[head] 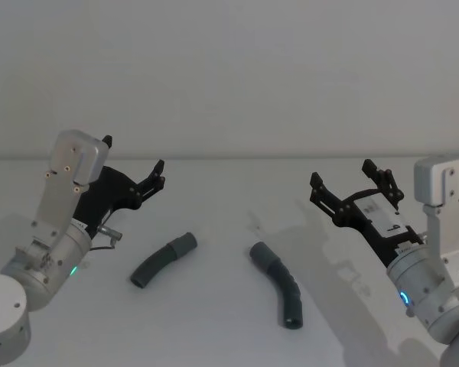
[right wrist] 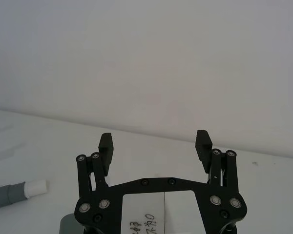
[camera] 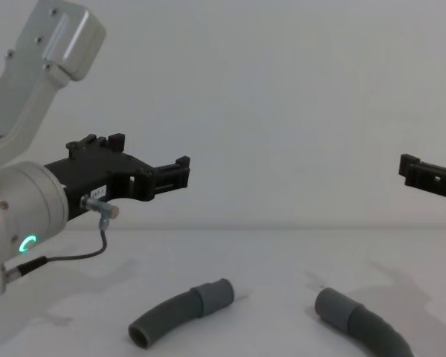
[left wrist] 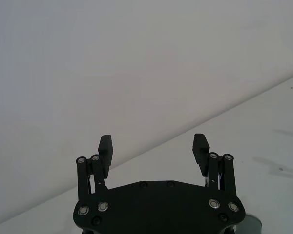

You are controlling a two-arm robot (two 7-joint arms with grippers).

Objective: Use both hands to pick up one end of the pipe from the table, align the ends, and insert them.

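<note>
Two dark grey ribbed pipe pieces lie apart on the white table [head: 214,321]. The left piece [head: 161,261] [camera: 175,316] has its smooth cuff [head: 186,243] at its far right end. The right piece [head: 281,287] [camera: 360,323] has its cuff [head: 258,251] at its far left end. A grey cuff with a white tube tip [right wrist: 35,188] shows in the right wrist view; which piece it belongs to I cannot tell. My left gripper [head: 135,159] [camera: 141,156] [left wrist: 154,146] hangs open and empty above the table, behind and left of the left piece. Open and empty too, my right gripper [head: 344,174] [right wrist: 155,145] is raised right of the right piece.
A plain pale wall [head: 229,76] rises behind the table's far edge. A thin cable with a small metal plug [camera: 104,210] hangs from the left wrist. White tabletop lies between the two pieces and in front of them.
</note>
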